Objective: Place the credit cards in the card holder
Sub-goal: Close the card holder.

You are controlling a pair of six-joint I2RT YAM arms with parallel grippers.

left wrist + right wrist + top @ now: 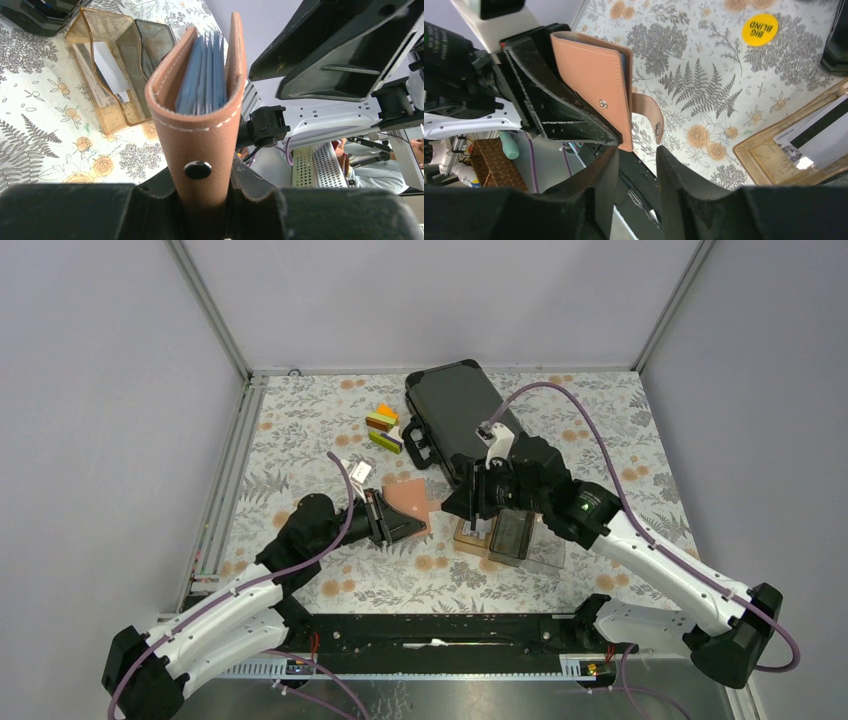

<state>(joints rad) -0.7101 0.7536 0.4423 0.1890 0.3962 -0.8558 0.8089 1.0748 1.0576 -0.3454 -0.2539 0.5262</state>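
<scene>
Top view: left gripper [392, 520] clamped on the card holder [412, 498] by one edge, with the right gripper [478, 520] at its 3 o'clock, over the clear tray [545, 558]. Left wrist view: holder's long axis points to 12 o'clock, pockets gaping; a white credit card [107, 65] stands in the tray at 10 o'clock. Right wrist view: right gripper parted and empty, holder at 11 o'clock, card at 3 o'clock, the right arm judged nearer it.

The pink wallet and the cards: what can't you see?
Left wrist view: the card holder shows its blue pockets edge-on, so cards inside cannot be told; the left gripper hides its lower end.
Top view: the right gripper covers part of the clear tray.
Right wrist view: the white card is cut off by the edge.
</scene>
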